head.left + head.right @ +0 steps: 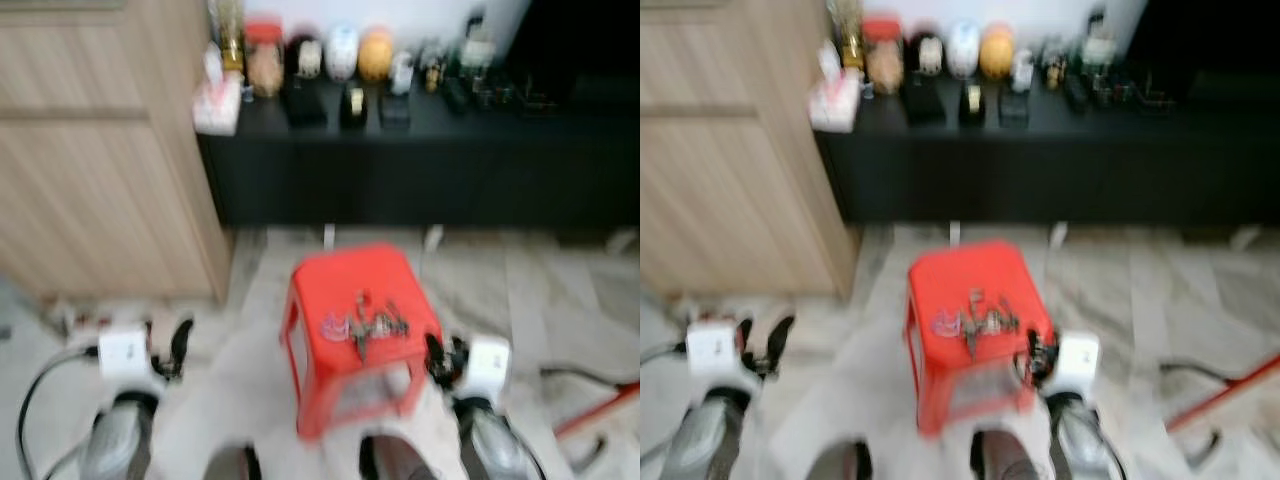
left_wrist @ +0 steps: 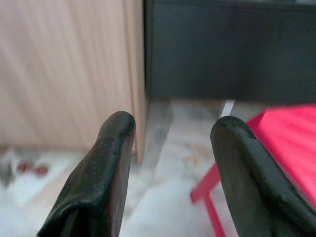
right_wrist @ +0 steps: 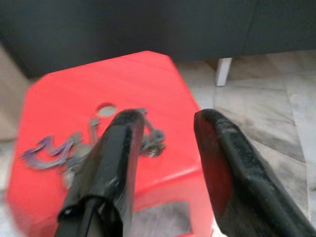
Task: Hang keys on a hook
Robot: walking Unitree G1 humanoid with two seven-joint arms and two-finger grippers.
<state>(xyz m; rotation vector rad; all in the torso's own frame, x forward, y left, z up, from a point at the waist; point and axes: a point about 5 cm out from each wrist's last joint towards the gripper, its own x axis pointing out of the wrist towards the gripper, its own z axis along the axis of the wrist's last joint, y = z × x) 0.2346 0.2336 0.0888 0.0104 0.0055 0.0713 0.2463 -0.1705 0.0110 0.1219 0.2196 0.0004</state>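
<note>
A bunch of keys (image 1: 365,322) with a purple tag lies on top of a red plastic stool (image 1: 345,275) on the tiled floor straight ahead. My right gripper (image 1: 437,358) hovers at the stool's right front corner, open and holding nothing. In the right wrist view the keys (image 3: 153,143) lie left of the gap between its fingers, partly behind the left finger. My left gripper (image 1: 178,345) is low on the left, well apart from the stool, open and empty. The left wrist view looks past the stool's edge (image 2: 286,133).
A light wooden cabinet (image 1: 90,150) stands at the left. A low black sideboard (image 1: 420,170) with jars and boxes on top runs along the back wall. A red-handled tool (image 1: 600,405) lies on the floor at the right. The views are blurred.
</note>
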